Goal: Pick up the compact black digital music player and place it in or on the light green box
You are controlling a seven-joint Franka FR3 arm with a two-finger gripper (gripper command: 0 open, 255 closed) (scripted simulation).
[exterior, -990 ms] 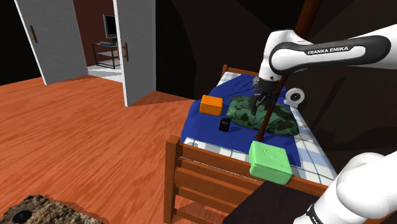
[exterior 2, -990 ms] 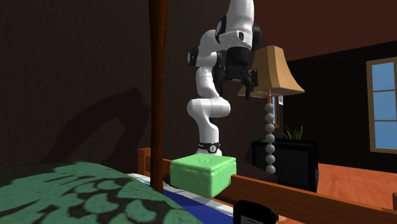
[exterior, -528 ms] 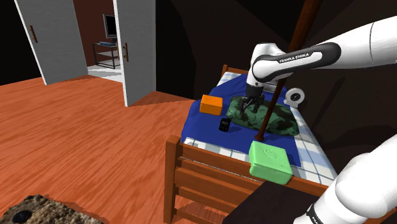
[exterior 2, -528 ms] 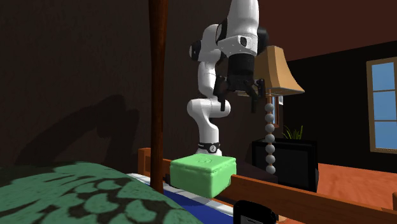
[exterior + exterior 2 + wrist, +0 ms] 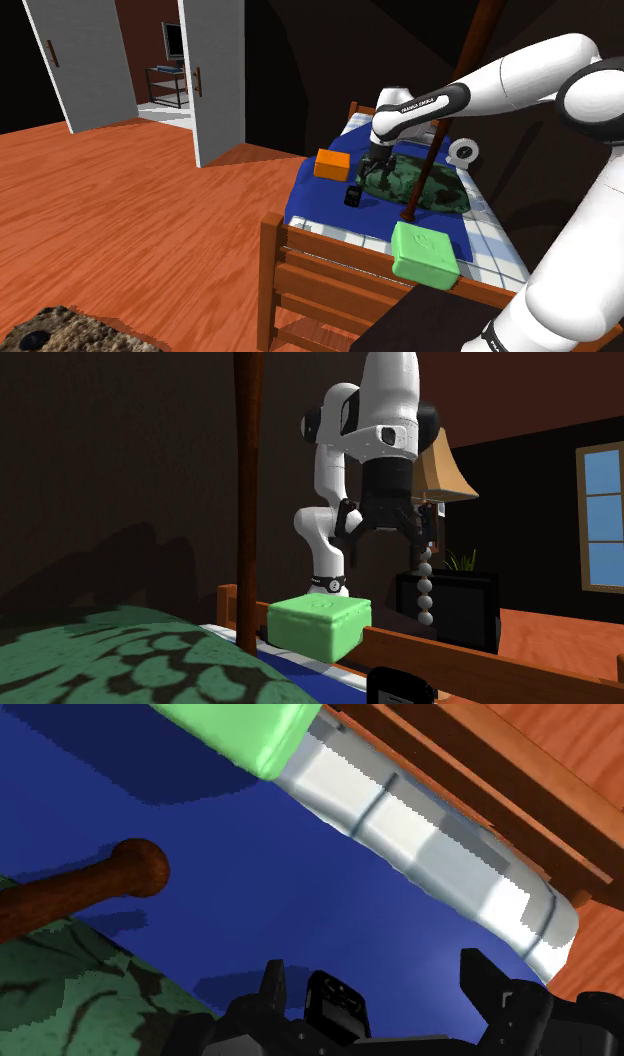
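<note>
We see the music player [image 5: 338,1004] lying flat on the blue blanket [image 5: 300,894], under the claw [image 5: 375,966]. In the wrist view it sits in the gap between the two fingers [image 5: 272,984], nearer one finger than the other, and neither touches it. The claw is spread wide and grips nothing; in the second exterior view it [image 5: 388,530] hangs well above the music player [image 5: 400,687], which peeks in at the lower edge. In the shoulder view the claw [image 5: 375,170] hovers just up and to the right of the music player [image 5: 353,196].

The music player is a small, black, upright rectangle with rounded corners and a slightly lighter panel on its upper face.

Around it, the blue blanket [image 5: 320,195] covers a wooden bed [image 5: 300,262]. An orange box [image 5: 332,163] rests near the music player, towards the shoulder view's upper left. A green camouflage cushion [image 5: 415,180] lies on the other side, and a brown pole [image 5: 440,125] with a rounded end leans across it. The green box [image 5: 425,253] sits at the foot of the bed, well apart from the music player.
</note>
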